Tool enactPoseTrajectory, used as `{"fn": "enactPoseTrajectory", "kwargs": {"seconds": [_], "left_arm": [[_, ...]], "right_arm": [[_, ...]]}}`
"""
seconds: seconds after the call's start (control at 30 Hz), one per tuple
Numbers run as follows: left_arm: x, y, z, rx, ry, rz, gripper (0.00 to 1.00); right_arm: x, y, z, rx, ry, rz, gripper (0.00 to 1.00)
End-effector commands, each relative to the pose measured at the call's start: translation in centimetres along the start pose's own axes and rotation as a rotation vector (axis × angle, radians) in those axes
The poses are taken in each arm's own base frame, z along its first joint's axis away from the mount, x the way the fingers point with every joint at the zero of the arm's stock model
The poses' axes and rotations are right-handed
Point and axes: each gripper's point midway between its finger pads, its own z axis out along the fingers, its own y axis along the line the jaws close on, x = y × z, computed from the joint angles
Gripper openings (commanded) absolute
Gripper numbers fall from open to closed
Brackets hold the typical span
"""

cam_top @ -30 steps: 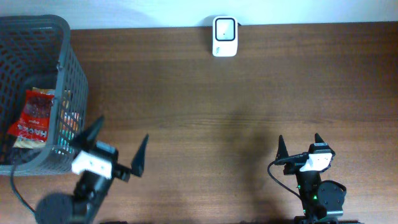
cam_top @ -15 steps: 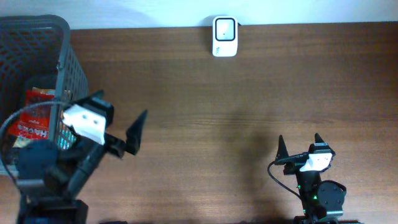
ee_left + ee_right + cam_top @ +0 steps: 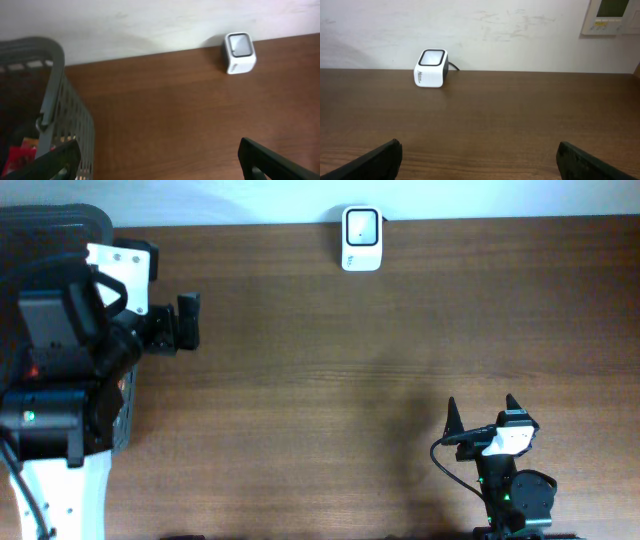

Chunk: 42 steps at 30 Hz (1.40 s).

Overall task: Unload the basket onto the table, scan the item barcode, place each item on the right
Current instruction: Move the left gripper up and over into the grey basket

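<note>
– Now, state of both jaws?

– Left gripper (image 3: 180,323): jaws wide apart, nothing between them. Right gripper (image 3: 482,415): jaws wide apart, nothing held.

– Location of the item?

– The packet (image 3: 19,151) is red and lies inside the basket (image 3: 52,85) at the left end of the table (image 3: 330,380). My left wrist view shows only a corner of it over the basket's rim. Overhead, my own arm covers most of the basket. The scanner (image 3: 361,238) stands at the far edge, well apart from the basket, with its window on its upper face.

– Expected handling?

– Judged from that corner, it is a printed film pouch: light, soft, crinkly and probably slick. Held by one corner it will likely sag and swing. The contents may crush, so a moderate clamp is advised.

– Where to take hold?

– At an edge seam, pinching across the thin dimension, where the film is flat and doubled. Keep the pads off the barcode. I cannot tell which face carries it, nor how the packet lies against the basket floor.

– What does the next move call for?

– My left gripper hovers by the basket's right wall. It needs to clear the rim and descend with its jaws straddling a free edge of the packet. My right gripper rests at the near edge, far from the item.
</note>
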Motion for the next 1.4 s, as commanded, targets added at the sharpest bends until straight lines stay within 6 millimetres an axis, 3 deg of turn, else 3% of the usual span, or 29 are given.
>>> {"fn": "enactPoseTrajectory", "kwargs": {"seconds": [0.0,0.27,0.37,0.47,0.53,0.97,1.13,1.37], "left_arm": [[-1.1,4.2,-1.1,-0.187,-0.010,-0.140,0.99],[-2.4,13.5,-3.6,-0.426,-0.025,-0.356,0.99],[-1.4,17.0,-3.6,-0.502,-0.005,-0.413,0.99],[1.2,20.8,-3.4,-0.581,0.042,-0.539,0.99],[2.1,22.1,-3.2,-0.605,0.065,-0.564,0.99],[6.0,25.4,1.1,-0.624,0.200,-0.619,0.99],[8.9,27.5,3.7,-0.633,0.284,-0.658,0.99],[12.5,28.4,7.5,-0.609,0.402,-0.686,0.99]], "right_arm": [[0.3,-0.1,0.0,0.007,0.005,-0.003,0.98],[0.3,-0.1,0.0,0.007,0.005,-0.003,0.98],[0.3,-0.1,0.0,0.007,0.005,-0.003,0.98],[0.3,-0.1,0.0,0.007,0.005,-0.003,0.98],[0.3,-0.1,0.0,0.007,0.005,-0.003,0.98],[0.3,-0.1,0.0,0.007,0.005,-0.003,0.99],[0.3,-0.1,0.0,0.007,0.005,-0.003,0.98],[0.3,-0.1,0.0,0.007,0.005,-0.003,0.98]]}}
